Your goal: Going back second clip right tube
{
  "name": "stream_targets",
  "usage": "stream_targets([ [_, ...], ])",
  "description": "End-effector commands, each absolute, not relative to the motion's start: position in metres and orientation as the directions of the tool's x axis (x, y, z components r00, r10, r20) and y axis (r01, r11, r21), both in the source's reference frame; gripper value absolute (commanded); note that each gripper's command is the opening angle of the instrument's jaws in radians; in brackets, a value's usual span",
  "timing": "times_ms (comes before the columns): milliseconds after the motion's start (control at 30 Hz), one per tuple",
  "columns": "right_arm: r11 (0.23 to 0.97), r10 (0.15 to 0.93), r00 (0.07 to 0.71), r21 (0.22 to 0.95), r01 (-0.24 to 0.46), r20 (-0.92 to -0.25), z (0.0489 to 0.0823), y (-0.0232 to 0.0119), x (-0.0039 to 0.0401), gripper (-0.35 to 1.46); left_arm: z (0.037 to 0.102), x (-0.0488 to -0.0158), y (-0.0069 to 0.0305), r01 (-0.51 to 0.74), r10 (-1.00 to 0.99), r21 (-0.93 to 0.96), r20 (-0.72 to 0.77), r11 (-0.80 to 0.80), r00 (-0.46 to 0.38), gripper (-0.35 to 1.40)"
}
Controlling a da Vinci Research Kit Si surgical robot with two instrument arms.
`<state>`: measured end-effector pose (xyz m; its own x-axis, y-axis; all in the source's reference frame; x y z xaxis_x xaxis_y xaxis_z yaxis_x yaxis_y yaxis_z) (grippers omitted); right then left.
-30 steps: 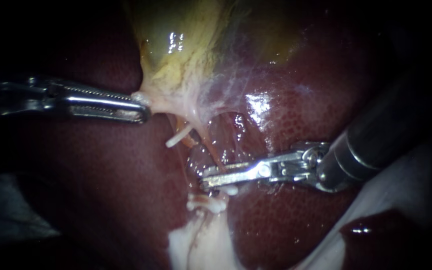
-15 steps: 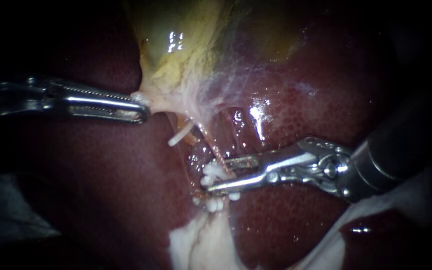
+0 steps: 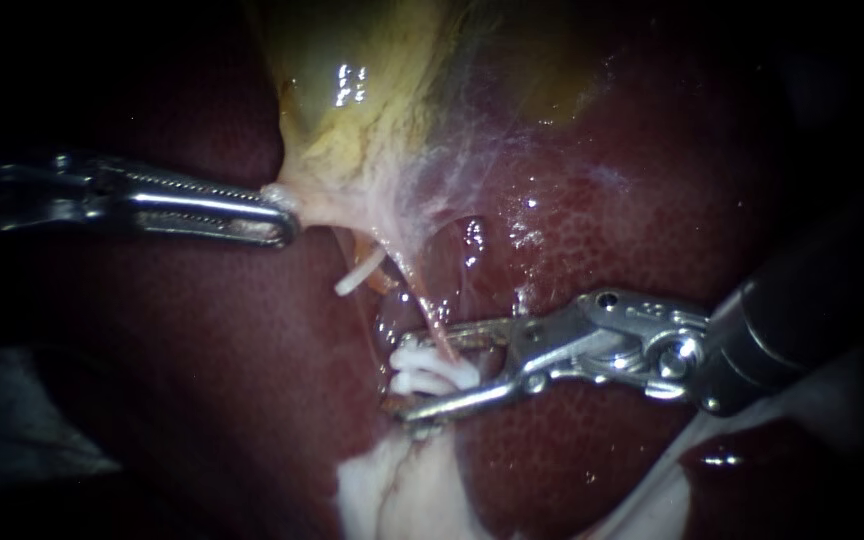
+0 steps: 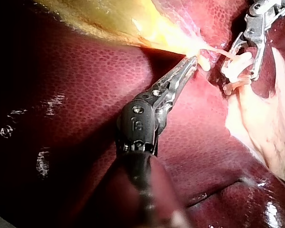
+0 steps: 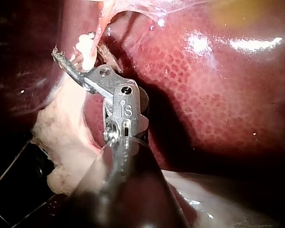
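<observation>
So the right instrument (image 3: 404, 376) has its jaws spread, white clip (image 3: 430, 368) sitting between them on the thin tube (image 3: 426, 308). The left instrument (image 3: 282, 215) pinches the gallbladder (image 3: 352, 130) edge. Below the clip the tube's hidden, can't tell where it goes.

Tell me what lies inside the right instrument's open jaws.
White clips on a thin pink tube lie between the right instrument's open jaws. The tube's stretch under the clips is covered; the liver shows behind.
</observation>
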<state>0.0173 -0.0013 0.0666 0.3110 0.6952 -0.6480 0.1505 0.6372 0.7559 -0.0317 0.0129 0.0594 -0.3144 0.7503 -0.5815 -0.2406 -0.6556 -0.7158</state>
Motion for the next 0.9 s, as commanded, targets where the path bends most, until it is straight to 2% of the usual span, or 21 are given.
stream_targets([
  [33, 0.639, 0.695, 0.305, 0.754, 0.153, -0.651, 0.0668, -0.0015, 0.0177, 0.5, 0.0595, -0.0317, 0.0129, -0.242, 0.751, -0.716, -0.581, -0.655, -0.314, -0.35],
  [233, 0.65, 0.696, 0.277, 0.745, 0.15, -0.662, 0.0677, -0.0025, 0.0198, 0.5, 0.0595, -0.0318, 0.0129, -0.242, 0.751, -0.715, -0.581, -0.655, -0.314, -0.35],
  [367, 0.658, 0.7, 0.267, 0.743, 0.12, -0.663, 0.0678, -0.0023, 0.0199, 0.5, 0.0595, -0.0318, 0.0129, -0.242, 0.751, -0.715, -0.581, -0.655, -0.314, -0.35],
  [567, 0.72, 0.657, 0.245, 0.69, 0.079, -0.713, 0.0687, -0.0014, 0.0201, 0.5, 0.0595, -0.0319, 0.013, -0.243, 0.751, -0.715, -0.581, -0.655, -0.314, -0.35],
  [733, 0.723, 0.664, 0.233, 0.69, 0.043, -0.711, 0.0695, -0.0005, 0.0194, 0.5, 0.0595, -0.0319, 0.0129, -0.242, 0.751, -0.715, -0.581, -0.655, -0.314, -0.35],
  [900, 0.724, 0.655, 0.277, 0.689, 0.033, -0.703, 0.0695, 0.0, 0.0176, 0.48, 0.0595, -0.0318, 0.0129, -0.242, 0.751, -0.715, -0.581, -0.655, -0.314, -0.35],
])
